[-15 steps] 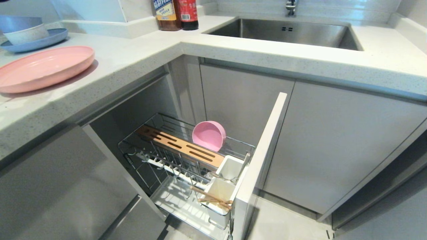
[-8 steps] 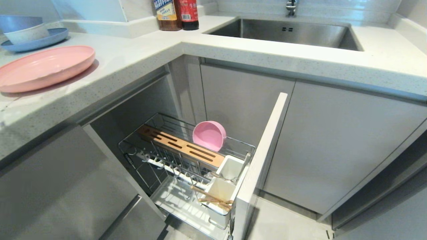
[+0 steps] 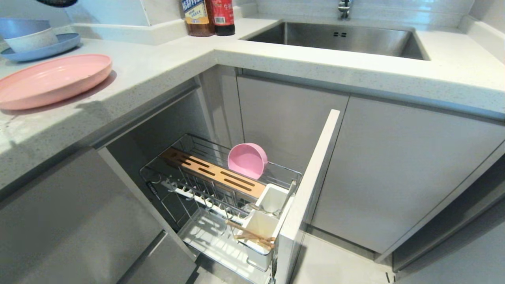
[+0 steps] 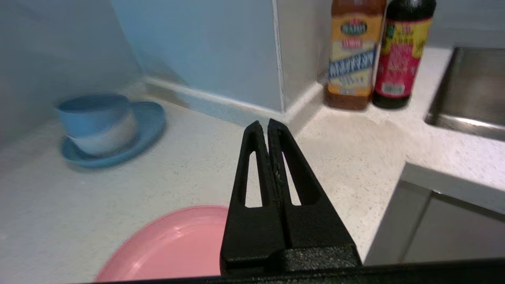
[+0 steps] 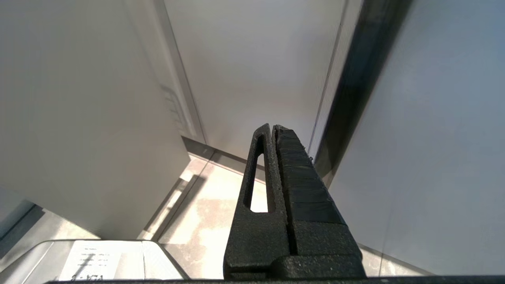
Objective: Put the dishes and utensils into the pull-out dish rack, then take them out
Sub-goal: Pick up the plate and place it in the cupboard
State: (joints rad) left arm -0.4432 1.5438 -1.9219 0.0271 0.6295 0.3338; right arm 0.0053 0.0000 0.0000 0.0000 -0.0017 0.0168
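Observation:
The pull-out dish rack (image 3: 205, 173) stands drawn out of the corner cabinet. A pink bowl (image 3: 247, 159) leans on its edge in the rack's far side. Wooden chopsticks (image 3: 252, 235) lie slanted in the nearest white cup (image 3: 258, 227). The pink plate (image 3: 51, 81) lies flat on the counter at the left. My left gripper (image 4: 268, 124) hovers shut and empty above the counter, with the pink plate (image 4: 169, 244) under its base; only a dark piece of that arm (image 3: 57, 2) shows in the head view. My right gripper (image 5: 272, 127) hangs shut and empty, pointing roughly level beside cabinet fronts.
A blue plate with stacked bowls (image 3: 35, 41) sits behind the pink plate. Two sauce bottles (image 3: 208, 17) stand in the counter corner beside the steel sink (image 3: 339, 37). The rack's pale front panel (image 3: 311, 185) juts out into the floor space.
A dark piece of the left arm has come into the head view's top left edge, and its shadow now falls on the counter beside the pink plate. The dishes and rack have not moved.

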